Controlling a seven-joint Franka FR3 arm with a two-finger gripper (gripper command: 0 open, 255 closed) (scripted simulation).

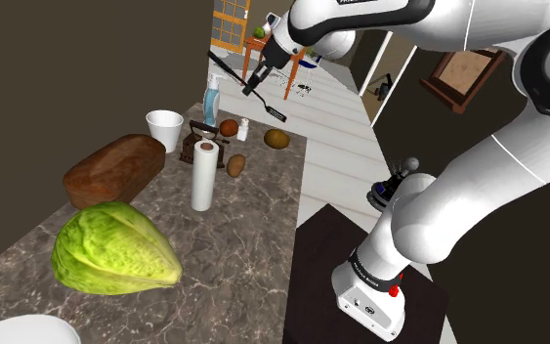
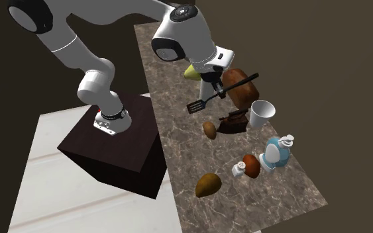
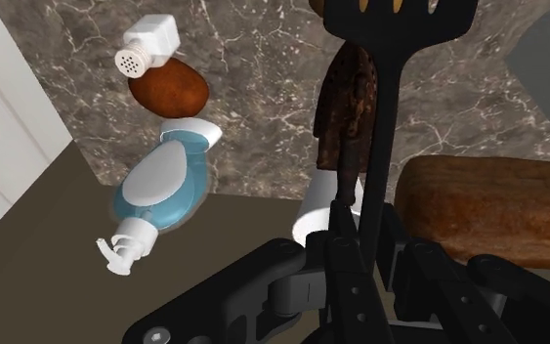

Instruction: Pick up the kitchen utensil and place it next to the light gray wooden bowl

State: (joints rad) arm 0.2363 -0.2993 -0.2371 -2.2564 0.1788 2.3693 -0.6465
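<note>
Marbled worktop, cluttered: loaf, cabbage, paper roll. Black slotted spatula: aloft over the far end, handle clamped in the closed gripper, clear of clutter for carrying. Pale rim, presumably the bowl: near corner.

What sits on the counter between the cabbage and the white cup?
The brown bread loaf lies between the cabbage and the white cup, as the shoulder view shows.
</note>
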